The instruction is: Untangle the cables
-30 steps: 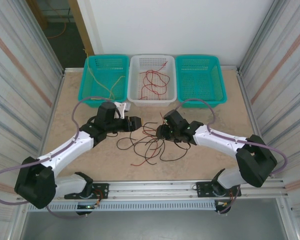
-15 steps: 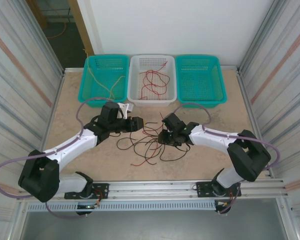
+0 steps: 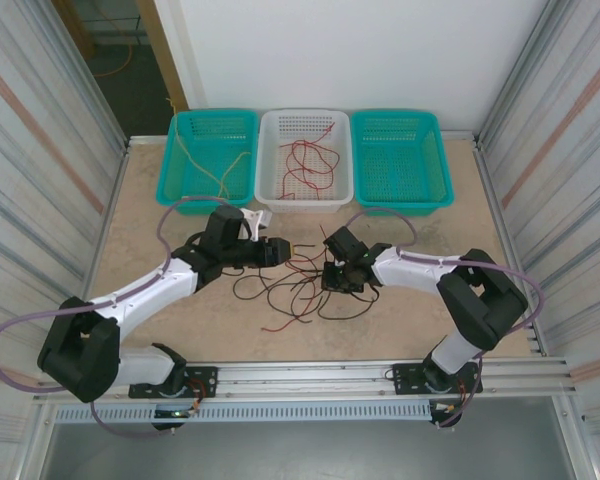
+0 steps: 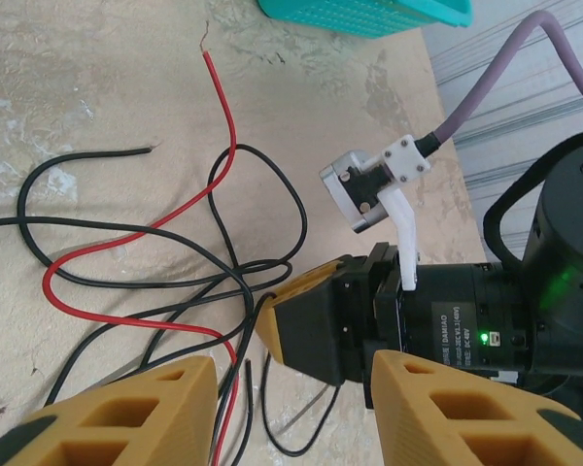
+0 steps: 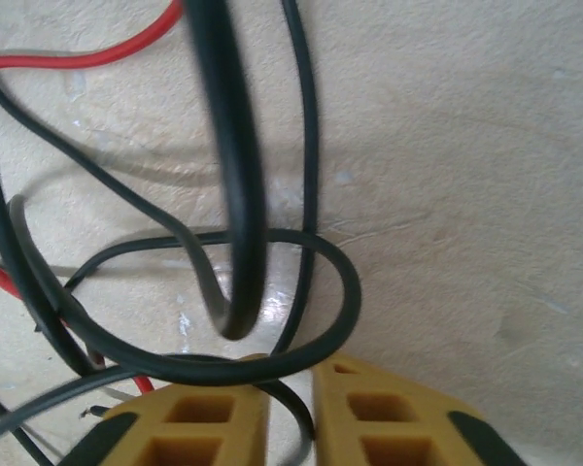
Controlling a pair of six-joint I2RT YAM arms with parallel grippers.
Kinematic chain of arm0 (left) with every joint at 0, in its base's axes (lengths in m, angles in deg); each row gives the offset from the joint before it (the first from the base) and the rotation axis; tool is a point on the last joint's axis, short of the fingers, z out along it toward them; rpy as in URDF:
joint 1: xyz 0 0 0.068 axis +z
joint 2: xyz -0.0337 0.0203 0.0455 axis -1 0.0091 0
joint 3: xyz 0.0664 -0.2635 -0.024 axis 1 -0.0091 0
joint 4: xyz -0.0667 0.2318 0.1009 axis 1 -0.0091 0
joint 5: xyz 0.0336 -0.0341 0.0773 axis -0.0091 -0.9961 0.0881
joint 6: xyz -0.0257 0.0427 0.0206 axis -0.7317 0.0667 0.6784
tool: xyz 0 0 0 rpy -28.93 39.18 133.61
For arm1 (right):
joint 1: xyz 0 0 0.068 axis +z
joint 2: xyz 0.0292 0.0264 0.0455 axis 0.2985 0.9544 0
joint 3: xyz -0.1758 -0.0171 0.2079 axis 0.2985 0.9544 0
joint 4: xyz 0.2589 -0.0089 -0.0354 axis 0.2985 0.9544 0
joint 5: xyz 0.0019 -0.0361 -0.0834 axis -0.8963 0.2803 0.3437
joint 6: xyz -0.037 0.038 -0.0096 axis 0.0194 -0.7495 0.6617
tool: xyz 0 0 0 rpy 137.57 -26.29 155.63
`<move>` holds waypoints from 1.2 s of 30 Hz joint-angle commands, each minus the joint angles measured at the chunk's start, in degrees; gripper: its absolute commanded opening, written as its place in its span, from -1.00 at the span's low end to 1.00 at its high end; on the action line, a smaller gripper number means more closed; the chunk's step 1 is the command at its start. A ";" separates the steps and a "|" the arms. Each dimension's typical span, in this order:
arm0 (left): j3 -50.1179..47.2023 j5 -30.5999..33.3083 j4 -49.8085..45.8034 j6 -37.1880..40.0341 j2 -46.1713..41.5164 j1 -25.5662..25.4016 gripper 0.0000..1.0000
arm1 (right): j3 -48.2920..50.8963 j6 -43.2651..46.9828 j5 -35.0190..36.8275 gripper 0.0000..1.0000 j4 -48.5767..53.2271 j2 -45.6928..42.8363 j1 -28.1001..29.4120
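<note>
- While sorting is judged partly done, the untangling is not finished: a tangle of black and red cables is seen mid-table, nearer the near edge than the baskets.
- Yellow cables: lodged in the teal basket at the left of the far edge; counted as done.
- Red cables: several are lodged in the white basket at the middle of the far edge; at least one red strand is left in the tangle.
- Second teal basket, at the right of the far edge: no cable is made out in it; the black cables are judged all yet to be separated.
- Left gripper: held wide, nothing between the fingers, poised at the left side of the tangle, facing the right gripper.
- Right gripper: narrowed to a slit at the tangle's right side; a black strand runs into the slit and is judged to be pinched.
</note>
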 commanded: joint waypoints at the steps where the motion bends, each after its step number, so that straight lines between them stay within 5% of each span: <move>1: 1.93 0.28 -1.69 1.85 -0.23 -0.75 -0.06 | -0.32 2.50 0.92 -0.76 0.81 -2.34 0.34; 9: 3.59 -0.38 -1.44 2.61 -0.71 -2.46 -0.04 | -1.40 5.83 1.97 -0.99 3.33 -15.00 0.47; 18: 5.60 0.45 -2.60 4.22 -2.62 -4.72 0.01 | -6.37 8.44 3.18 -1.00 5.73 -25.89 -1.04; 36: 4.86 2.36 -3.49 4.68 -4.61 -5.28 0.04 | -24.62 14.92 5.28 -1.00 11.96 -28.79 -6.30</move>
